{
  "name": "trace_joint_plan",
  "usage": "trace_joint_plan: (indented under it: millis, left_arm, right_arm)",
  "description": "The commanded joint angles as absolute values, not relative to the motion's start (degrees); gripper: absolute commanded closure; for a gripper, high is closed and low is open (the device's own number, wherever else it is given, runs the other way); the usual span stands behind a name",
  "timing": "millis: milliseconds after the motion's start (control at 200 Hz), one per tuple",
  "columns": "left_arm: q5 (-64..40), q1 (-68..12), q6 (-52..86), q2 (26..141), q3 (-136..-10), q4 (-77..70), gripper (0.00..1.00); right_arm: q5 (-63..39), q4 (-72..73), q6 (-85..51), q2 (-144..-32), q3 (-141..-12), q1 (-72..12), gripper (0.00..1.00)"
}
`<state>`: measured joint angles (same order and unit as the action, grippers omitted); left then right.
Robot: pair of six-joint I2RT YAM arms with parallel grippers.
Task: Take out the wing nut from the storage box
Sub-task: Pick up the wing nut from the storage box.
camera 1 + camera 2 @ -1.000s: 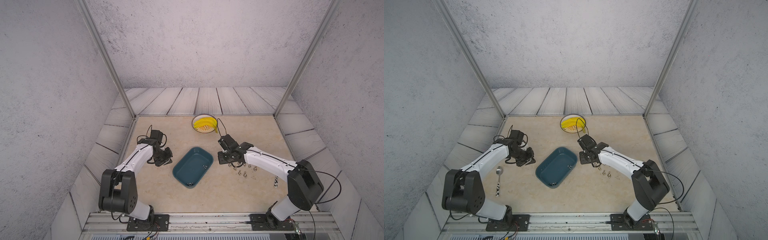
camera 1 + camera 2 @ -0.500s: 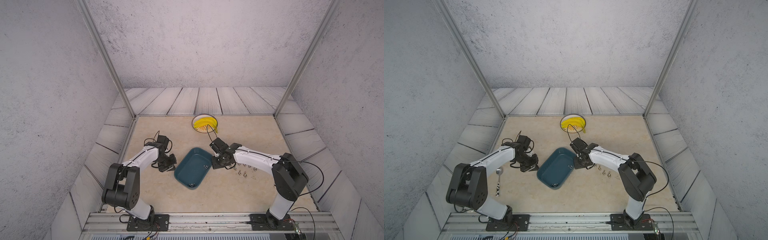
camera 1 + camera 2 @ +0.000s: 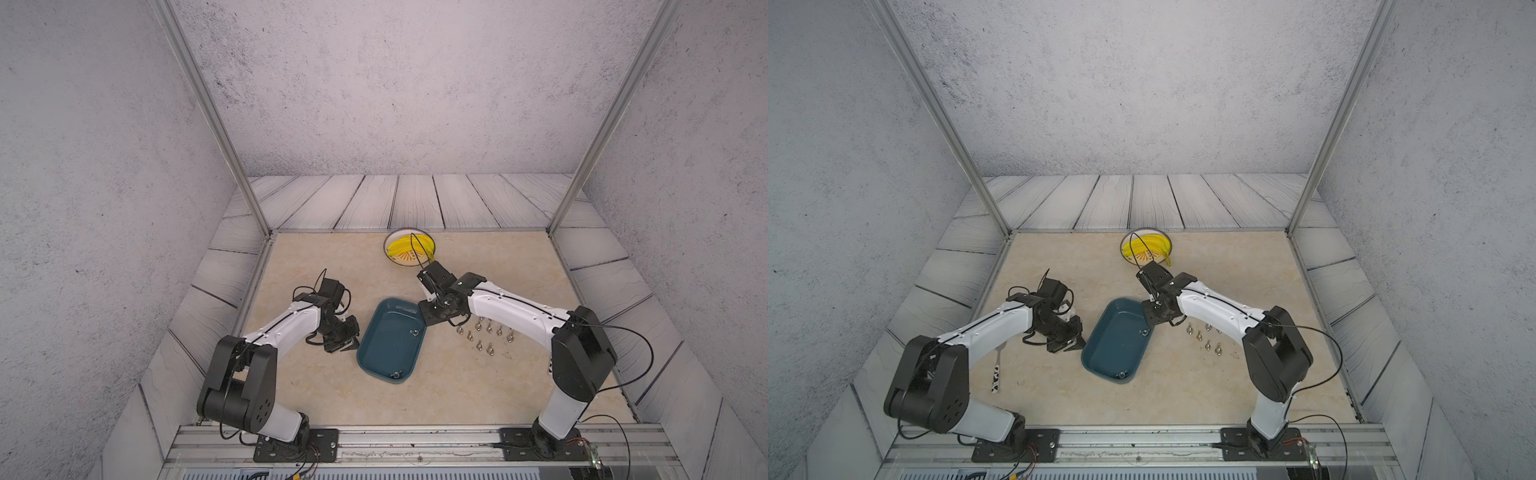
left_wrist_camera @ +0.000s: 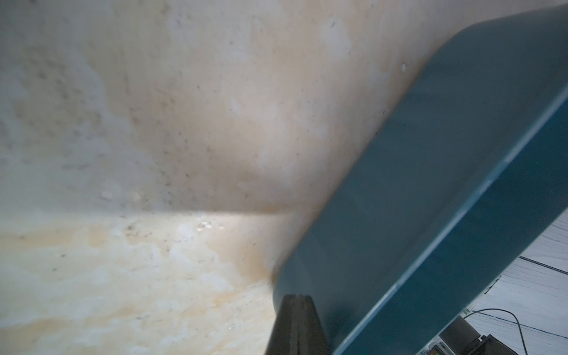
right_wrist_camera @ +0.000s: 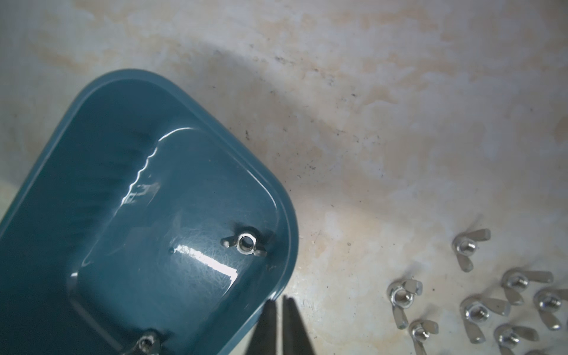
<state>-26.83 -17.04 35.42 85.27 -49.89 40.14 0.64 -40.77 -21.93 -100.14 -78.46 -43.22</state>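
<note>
Your right gripper (image 5: 279,325) has its jaws parted by only a sliver, with nothing between them. The tips are at the rim of the storage box (image 5: 138,215), by its far right corner, and you cannot tell whether they touch it. Just inside that corner a wing nut (image 5: 246,243) lies flat on the box floor. A second nut (image 5: 147,342), at the box's near end, is cut off by the frame edge. Your left gripper (image 4: 296,325) has its jaws pressed together and empty, right beside the box's left outer wall; contact is unclear through the blur. The box sits slantwise mid-table (image 3: 478,270). Loose nuts (image 3: 486,332) lie to its right, some hidden under the right arm. A spoon (image 3: 996,370) is half covered by the left arm, and a plate (image 3: 409,248) sits at the far edge.
</note>
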Motion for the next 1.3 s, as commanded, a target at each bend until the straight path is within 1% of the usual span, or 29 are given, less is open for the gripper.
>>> trace_joint_plan:
  millis: [0,80,135,225,285,460,621,711,921,1111,1296]
  left_arm:
    - [-26.52,-17.15,34.59,84.31,-51.68,42.27,0.92]
    - [-25.35,-16.90,33.56,83.64,-53.13,44.10,0.82]
    - [-24.53,-16.44,33.08,82.71,-53.81,45.18,0.75]
    - [-23.03,-15.43,32.70,80.65,-54.61,46.58,0.69]
    - [-22.12,-14.66,32.52,79.16,-55.30,47.65,0.69]
    - [-20.89,-13.03,31.84,74.53,-57.14,49.11,0.67]
    - [-20.98,-12.59,31.64,73.50,-58.13,49.99,0.67]
    - [-21.44,-12.48,31.67,73.65,-58.02,50.19,0.67]
    - [-21.71,-12.39,31.86,72.96,-57.03,50.16,0.67]
    - [-21.97,-12.37,31.82,72.65,-56.94,50.44,0.67]
    - [-22.32,-12.30,31.79,72.51,-57.52,50.57,0.67]
  right_arm:
    - [-4.30,-44.47,-14.62,-102.34,-82.52,-44.44,0.75]
    - [-5.12,-46.74,-11.00,-104.58,-85.37,-45.70,0.69]
    - [-5.50,-47.72,-8.96,-105.95,-86.85,-46.52,0.67]
    - [-8.05,-49.75,-6.38,-108.57,-89.74,-47.56,0.65]
    - [-9.58,-51.53,-4.69,-110.79,-91.76,-48.18,0.64]
    - [-7.43,-54.88,-0.72,-115.79,-95.79,-49.89,0.64]
    - [-1.50,-58.91,3.09,-119.71,-99.55,-50.05,0.64]
    - [0.81,-59.14,4.39,-120.64,-99.91,-50.10,0.63]
    - [2.27,-59.64,6.21,-122.86,-100.86,-50.09,0.63]
    - [1.40,-58.56,6.94,-124.24,-100.72,-50.01,0.62]
    - [3.36,-57.48,7.03,-125.89,-101.55,-50.01,0.62]
